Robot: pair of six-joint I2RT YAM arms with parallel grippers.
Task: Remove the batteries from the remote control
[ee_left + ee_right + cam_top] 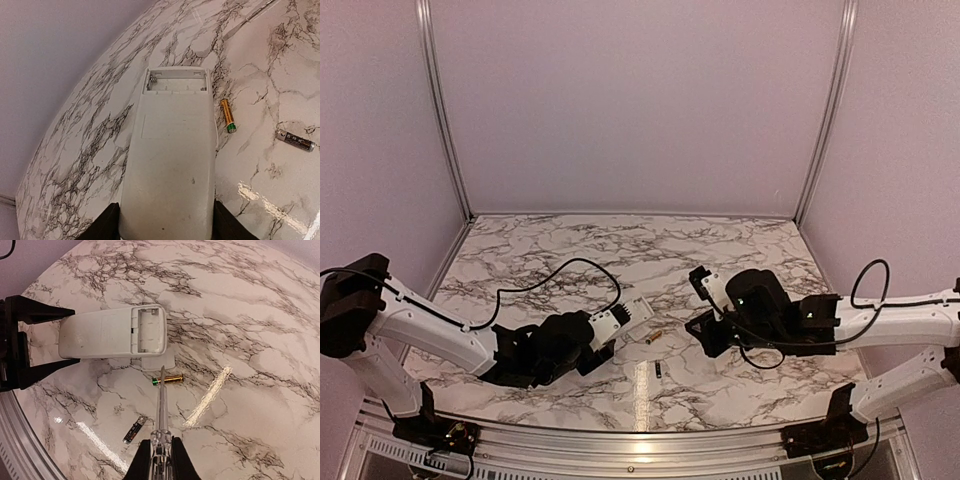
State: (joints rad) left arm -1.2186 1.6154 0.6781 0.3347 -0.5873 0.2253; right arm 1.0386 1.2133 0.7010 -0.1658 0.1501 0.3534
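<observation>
Bottom edge of the left wrist view: the left end effector [167, 231] grips the remote control [170, 160] by its near end. Its jaws are set part-way, to the body's width, with the back side up, likely to steady it for prying. The battery bay [175, 82] is uncovered and looks empty. The gold battery [228, 115] lies on the desk [270, 60] just right of the remote. The dark battery [296, 140] lies further right, apart. The right end effector [161, 455] is closed tight on a thin pale stick [161, 405], tip near the gold battery; presumably this is the prying tool. Judgement: unloading looks complete.
</observation>
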